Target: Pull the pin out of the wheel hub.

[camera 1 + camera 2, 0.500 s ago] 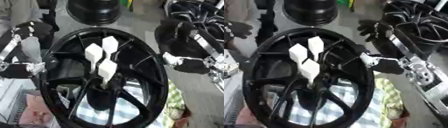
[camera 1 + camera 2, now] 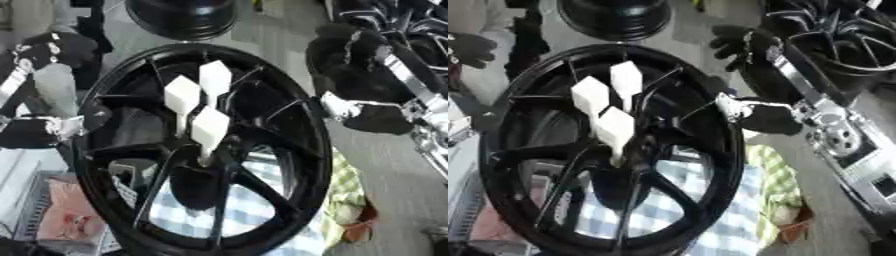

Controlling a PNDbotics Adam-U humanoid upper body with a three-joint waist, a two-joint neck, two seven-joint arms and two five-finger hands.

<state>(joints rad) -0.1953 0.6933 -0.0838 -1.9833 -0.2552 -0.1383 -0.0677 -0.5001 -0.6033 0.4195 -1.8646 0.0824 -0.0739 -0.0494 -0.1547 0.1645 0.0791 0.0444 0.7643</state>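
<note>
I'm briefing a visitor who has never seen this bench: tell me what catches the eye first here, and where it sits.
The big black wheel fills the middle of the view, lying over a checked cloth. Three white pins stand clustered at its hub, bright against the dark spokes. The right hand hovers off the wheel's upper right rim, and the left hand shows at the upper left edge; neither touches a pin.

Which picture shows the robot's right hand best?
The right eye view: the right hand shows whole there, fingers spread, above the wheel hub's rim, away from the white pins. In the left eye view the same hand is a dark, blurred mass whose fingers cannot be told apart.
</note>
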